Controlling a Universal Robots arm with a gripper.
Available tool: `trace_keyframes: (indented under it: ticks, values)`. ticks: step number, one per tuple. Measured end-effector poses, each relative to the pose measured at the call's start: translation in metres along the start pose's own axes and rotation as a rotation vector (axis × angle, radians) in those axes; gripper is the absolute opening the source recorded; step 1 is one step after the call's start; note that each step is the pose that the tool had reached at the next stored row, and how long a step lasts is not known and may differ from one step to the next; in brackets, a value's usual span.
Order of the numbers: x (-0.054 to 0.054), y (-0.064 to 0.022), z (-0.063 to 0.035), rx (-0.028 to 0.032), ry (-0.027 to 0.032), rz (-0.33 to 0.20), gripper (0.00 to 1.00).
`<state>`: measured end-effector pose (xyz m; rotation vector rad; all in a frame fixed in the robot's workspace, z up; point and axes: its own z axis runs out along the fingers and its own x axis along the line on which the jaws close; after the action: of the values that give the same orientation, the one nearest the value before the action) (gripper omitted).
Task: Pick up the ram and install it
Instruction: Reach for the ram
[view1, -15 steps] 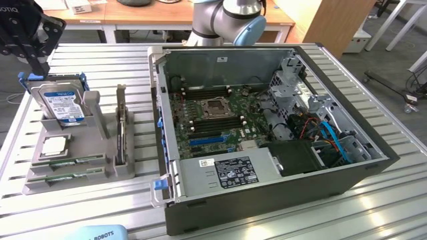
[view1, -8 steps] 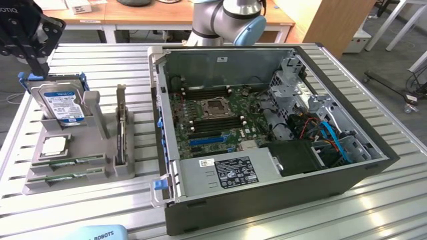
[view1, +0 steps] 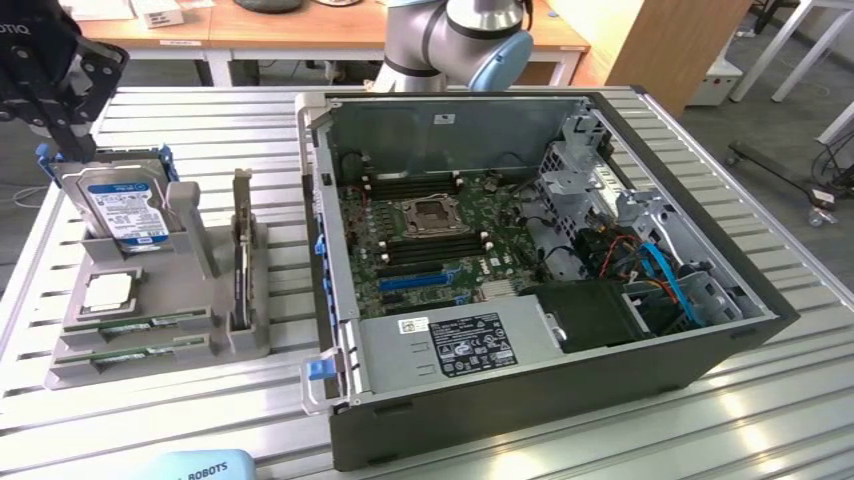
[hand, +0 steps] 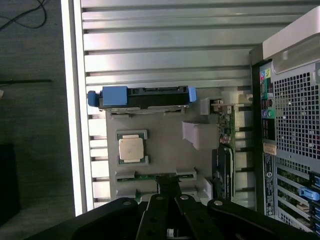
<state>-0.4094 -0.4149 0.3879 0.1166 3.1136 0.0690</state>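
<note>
- Overall, we judge the task to be at its very start: nothing is picked up and nothing is installed, so both the grasp and the insertion are left.
- At the exterior view's left, the gripper (hand: 168, 184) hangs above the grey tray (view1: 80, 372), apart from everything in it. Its fingers meet with no gap that we can see, and they hold nothing.
- The tray stands on the slatted metal table (view1: 200, 425) and has a place for each part. At its far end, a hard drive (view1: 123, 205) with blue rails stands on edge in a slot.
- In front of the drive, the square silver processor (view1: 107, 290) lies flat in its own pocket.
- The ram (view1: 144, 325) lies in a narrow slot at the near end of the tray, and a second stick (view1: 134, 354) lies in the slot beside it, closer to the front edge. In the wrist view the gripper is over this end.
- On the tray's right side, a dark expansion card (view1: 240, 265) stands upright in a long groove.
- Further right is the open computer case (view1: 534, 400). Inside it lies the motherboard (view1: 441, 250), and the memory slots (view1: 407, 183) beside the processor socket (view1: 434, 215) look empty to us.
- At the case's near edge sits the power supply (view1: 454, 345), with cables (view1: 667, 280) at the exterior view's right.
</note>
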Motion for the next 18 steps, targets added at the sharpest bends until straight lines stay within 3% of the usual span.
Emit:
trace_keyframes:
  ticks: [18]
  values:
    - [-0.002, -0.0306, -0.0014, 0.0000, 0.0000, 0.000, 0.10]
